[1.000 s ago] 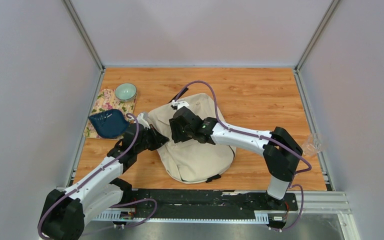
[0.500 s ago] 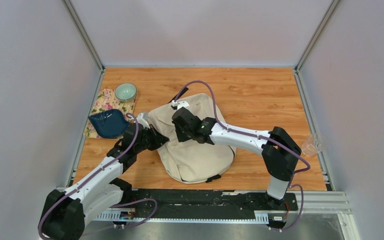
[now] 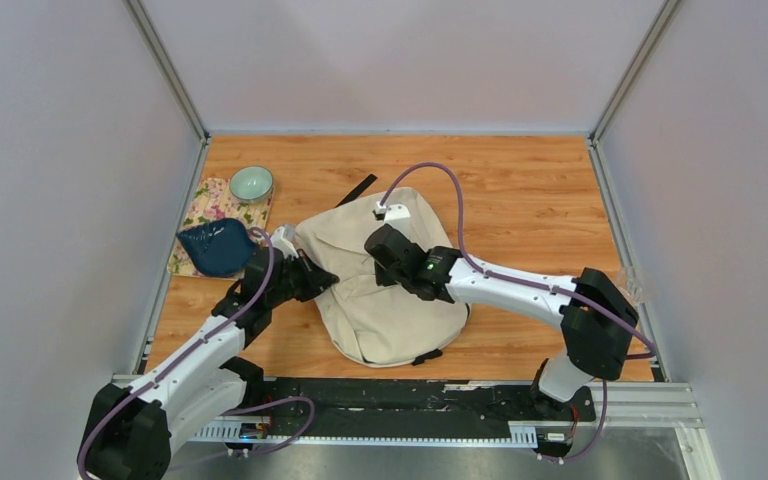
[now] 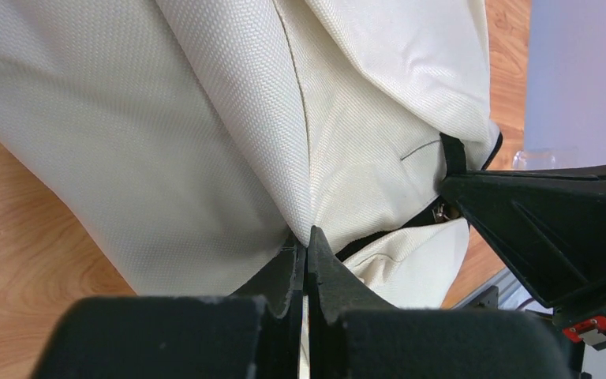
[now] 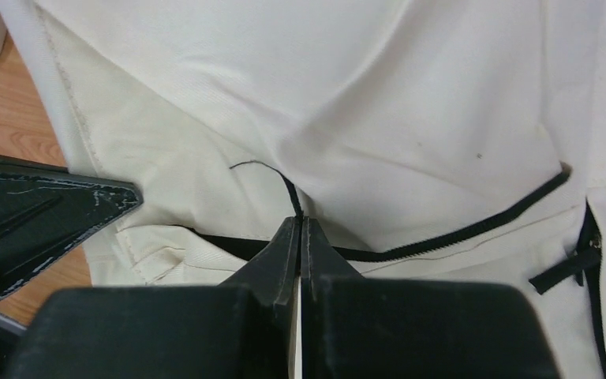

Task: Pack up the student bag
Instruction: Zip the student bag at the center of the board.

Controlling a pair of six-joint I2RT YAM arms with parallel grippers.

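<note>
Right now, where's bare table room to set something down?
Bare table lies between the student bag and the right wall, and along the back wall. The left edge is crowded: floral cloth, bowl, dark blue item.

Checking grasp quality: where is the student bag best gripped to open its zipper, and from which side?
By the black pull cord on the zipper, pinched from above, as the right gripper does. The student bag lies flat and limp, so only raised bits give a pinch. The left gripper, shut on a fabric fold at its left edge, probably braces it.
</note>
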